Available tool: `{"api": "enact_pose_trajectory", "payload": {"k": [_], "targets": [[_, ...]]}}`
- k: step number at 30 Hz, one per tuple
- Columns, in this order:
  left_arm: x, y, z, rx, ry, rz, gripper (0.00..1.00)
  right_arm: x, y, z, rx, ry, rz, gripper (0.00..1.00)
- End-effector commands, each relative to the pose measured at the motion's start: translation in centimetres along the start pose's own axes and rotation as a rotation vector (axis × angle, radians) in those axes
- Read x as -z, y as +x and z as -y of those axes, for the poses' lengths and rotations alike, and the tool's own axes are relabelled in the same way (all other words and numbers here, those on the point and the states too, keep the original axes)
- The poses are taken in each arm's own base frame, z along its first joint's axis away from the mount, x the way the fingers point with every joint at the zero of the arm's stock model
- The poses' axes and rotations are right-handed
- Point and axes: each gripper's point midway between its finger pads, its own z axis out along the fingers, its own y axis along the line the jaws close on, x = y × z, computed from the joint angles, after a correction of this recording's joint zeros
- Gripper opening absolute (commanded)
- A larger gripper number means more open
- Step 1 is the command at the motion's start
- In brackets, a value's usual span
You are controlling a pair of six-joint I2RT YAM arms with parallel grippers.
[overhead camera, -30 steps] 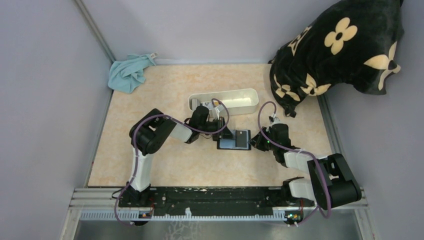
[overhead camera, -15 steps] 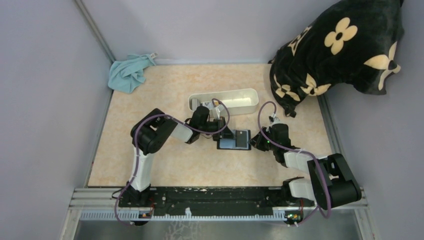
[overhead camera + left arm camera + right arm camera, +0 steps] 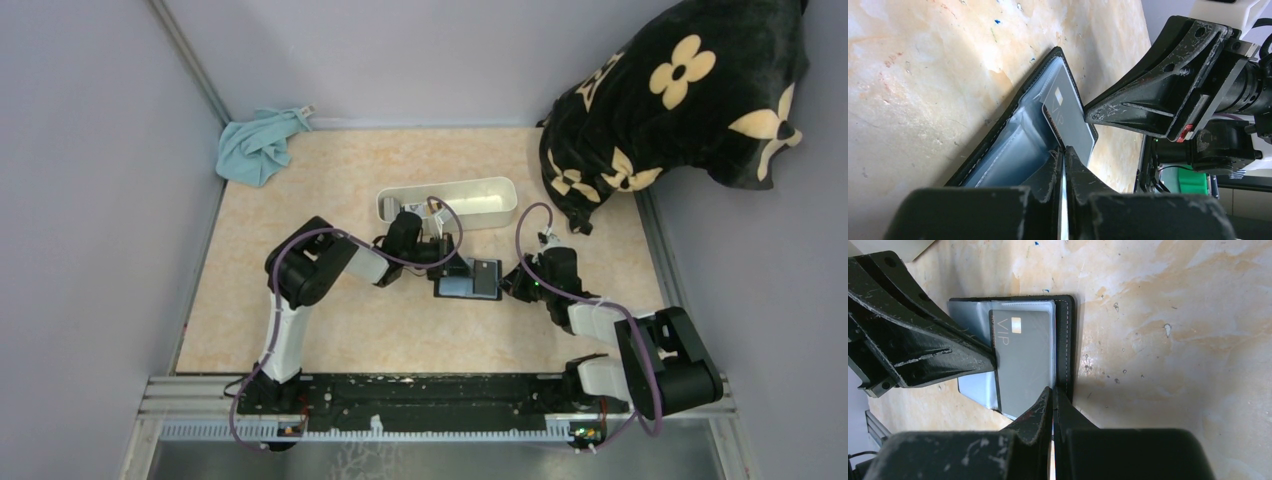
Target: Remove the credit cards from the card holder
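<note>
The black card holder (image 3: pixel 466 289) lies open on the table, its grey-blue inside up. A grey credit card (image 3: pixel 1024 357) marked VIP sticks partly out of its slot; it also shows in the left wrist view (image 3: pixel 1069 115). My left gripper (image 3: pixel 1064 150) is shut on the card's edge, and it reaches in from the left in the top view (image 3: pixel 455 268). My right gripper (image 3: pixel 1053 390) is shut on the card holder's (image 3: pixel 1066 340) right black edge and pins it at the table. The two grippers face each other across the holder (image 3: pixel 998 145).
A white oblong tray (image 3: pixel 447 203) stands just behind the left gripper. A blue cloth (image 3: pixel 257 147) lies at the back left corner. A black cushion with cream flowers (image 3: pixel 680 95) fills the back right. Walls close in both sides.
The left arm has shifted slightly to the right. The card has slid slightly to the right; the card holder and the right arm look unmoved.
</note>
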Motion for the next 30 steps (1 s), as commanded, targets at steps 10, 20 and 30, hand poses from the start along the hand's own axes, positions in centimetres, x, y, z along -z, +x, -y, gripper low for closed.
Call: {"api": "enact_pose_trajectory", "payload": {"k": [10, 20, 30], "targets": [[0.7, 7.2, -4.6, 0.299, -0.176, -0.192, 0.0, -0.2, 0.4, 0.0, 0.006, -0.001, -0.012, 0.0], [3.1, 5.7, -5.2, 0.282, -0.185, -0.155, 0.0, -0.3, 0.4, 0.3, 0.004, 0.008, -0.012, 0.0], [5.3, 5.4, -5.9, 0.274, -0.213, -0.176, 0.0, -0.4, 0.4, 0.3, 0.005, 0.007, -0.014, 0.0]]}}
